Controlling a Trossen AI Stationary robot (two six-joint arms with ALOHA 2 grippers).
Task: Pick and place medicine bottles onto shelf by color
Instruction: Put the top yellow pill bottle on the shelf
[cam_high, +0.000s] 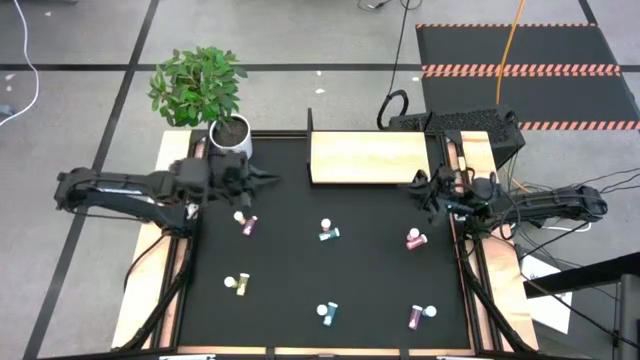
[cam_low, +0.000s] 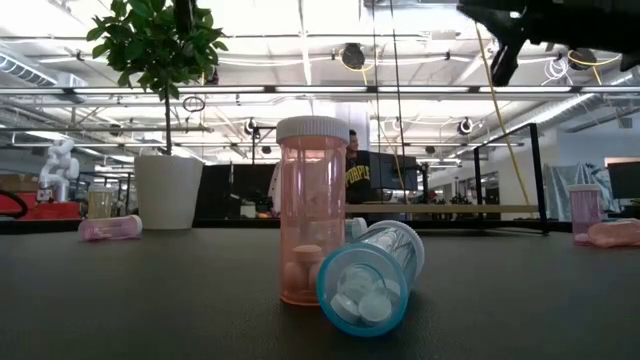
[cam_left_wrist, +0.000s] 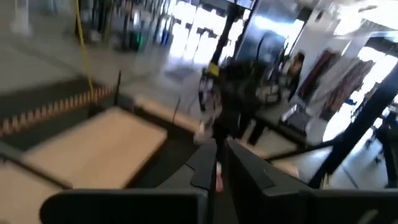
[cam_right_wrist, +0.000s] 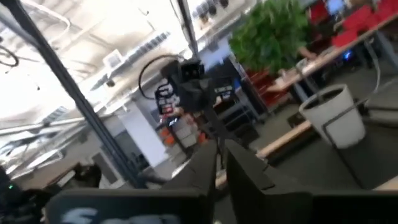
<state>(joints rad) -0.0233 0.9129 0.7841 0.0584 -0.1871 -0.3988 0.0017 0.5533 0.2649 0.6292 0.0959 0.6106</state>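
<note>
Several small white-capped bottles lie scattered on the black mat: a magenta one (cam_high: 248, 224), a teal one (cam_high: 328, 232), a magenta one (cam_high: 415, 239), a yellow-green one (cam_high: 238, 285), a teal one (cam_high: 327, 313) and a magenta one (cam_high: 422, 316). In the low view a pink bottle (cam_low: 312, 210) stands upright beside a teal bottle (cam_low: 368, 280) lying on its side. The light-wood shelf (cam_high: 368, 157) lies at the mat's far edge. My left gripper (cam_high: 268, 180) (cam_left_wrist: 217, 165) hovers shut above the mat, beside the pot. My right gripper (cam_high: 415, 186) (cam_right_wrist: 219, 163) hovers shut by the shelf's right end.
A white pot (cam_high: 230, 135) with a green plant (cam_high: 198, 85) stands at the mat's far left corner, close to my left gripper. Wooden strips border the mat (cam_high: 300, 260) on both sides. A dark box (cam_high: 470, 125) sits behind the shelf's right end.
</note>
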